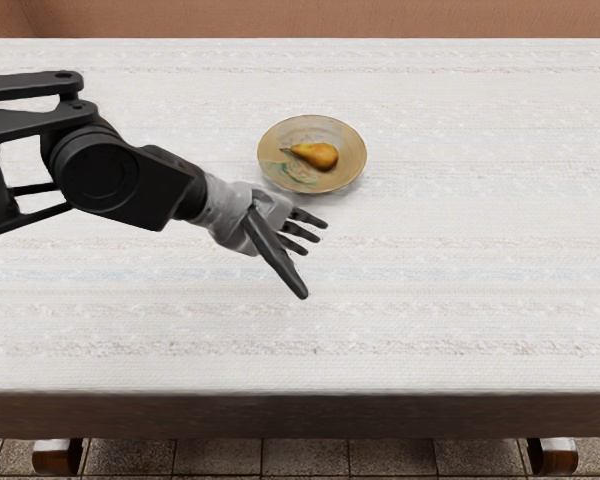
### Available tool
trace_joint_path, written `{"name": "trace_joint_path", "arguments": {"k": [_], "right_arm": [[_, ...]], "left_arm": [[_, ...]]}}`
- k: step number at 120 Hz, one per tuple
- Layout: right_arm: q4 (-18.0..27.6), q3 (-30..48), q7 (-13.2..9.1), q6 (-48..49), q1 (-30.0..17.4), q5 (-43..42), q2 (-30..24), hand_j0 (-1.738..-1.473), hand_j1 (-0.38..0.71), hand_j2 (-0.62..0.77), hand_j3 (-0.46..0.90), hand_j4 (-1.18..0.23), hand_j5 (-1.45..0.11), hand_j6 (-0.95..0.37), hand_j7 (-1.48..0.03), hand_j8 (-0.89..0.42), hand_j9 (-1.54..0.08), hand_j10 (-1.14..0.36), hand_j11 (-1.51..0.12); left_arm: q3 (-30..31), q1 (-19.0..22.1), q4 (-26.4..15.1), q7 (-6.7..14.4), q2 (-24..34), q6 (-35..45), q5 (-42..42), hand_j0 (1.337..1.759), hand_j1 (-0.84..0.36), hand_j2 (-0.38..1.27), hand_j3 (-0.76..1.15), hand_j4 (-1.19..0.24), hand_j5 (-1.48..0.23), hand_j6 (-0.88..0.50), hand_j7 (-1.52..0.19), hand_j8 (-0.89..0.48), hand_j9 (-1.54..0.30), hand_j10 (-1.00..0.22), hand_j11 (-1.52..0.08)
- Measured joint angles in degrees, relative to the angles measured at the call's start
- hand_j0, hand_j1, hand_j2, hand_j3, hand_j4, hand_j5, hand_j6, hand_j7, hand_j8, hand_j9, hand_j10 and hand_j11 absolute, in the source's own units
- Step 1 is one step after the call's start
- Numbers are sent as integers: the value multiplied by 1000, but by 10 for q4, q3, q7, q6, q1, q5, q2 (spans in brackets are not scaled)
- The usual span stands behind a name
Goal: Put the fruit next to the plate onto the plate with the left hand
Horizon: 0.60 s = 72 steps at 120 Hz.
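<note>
**Open and empty: left robot hand (265, 222) below the plate (352, 168), pear (317, 155) on it**

Entering from the left edge of the frame: a black arm (110, 175) with a bulky round joint, ending in a grey wrist and the left robot hand, just left of centre. Open wide, with the fingers (280, 258) spread and straight. Pointing toward the lower right with one long digit, toward the right with three shorter ones fanned above it. Holding nothing. Touching neither the pear nor the plate. Near the plate, below and a little left of its lower rim, with a strip of bare table (460, 300) between. Impossible to tell whether resting on the table or hanging over it.

Above centre, slightly right: a round, shallow, yellowish-green plate lying flat on the table. In its middle, the pear, yellow-orange, lying on its side, narrow end toward the left, broad end toward the right. Wholly inside the rim.

Underneath everything, a pale table with faint horizontal stripes, filling most of the frame, dark brown along its front edge. Along the top edge, a strip of brown wall (300, 15). Along the bottom, grey floor tiles (300, 460) and two dark table feet (58, 455), at lower left and lower right.
</note>
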Motion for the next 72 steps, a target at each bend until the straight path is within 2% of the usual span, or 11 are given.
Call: {"name": "trace_joint_path", "arguments": {"k": [15, 39, 72], "right_arm": [[0, 0, 0, 0, 0, 0, 0, -1658, -310, -7, 0, -33, -43, -33, -43, -33, -43, -33, -43], [0, 0, 0, 0, 0, 0, 0, -1658, -310, -7, 0, -33, -43, -33, -43, -33, -43, -33, -43], [8, 0, 0, 0, 0, 0, 0, -1658, -310, -7, 0, -33, -43, -33, -43, -33, -43, -33, -43]], "left_arm": [[-18, 36, -28, 0, 74, -20, -25, 1658, 347, 1, 0, -1, -2, -1, -2, -2, -2, -2, -2], [-37, 89, -37, 0, 209, -103, -87, 1658, 348, 0, 0, 0, -1, 0, -1, 0, -1, 0, -1], [-39, 113, -34, 0, 334, -192, -110, 1658, 348, -1, 0, 2, 0, 2, 0, 2, 0, 1, 0]]}}
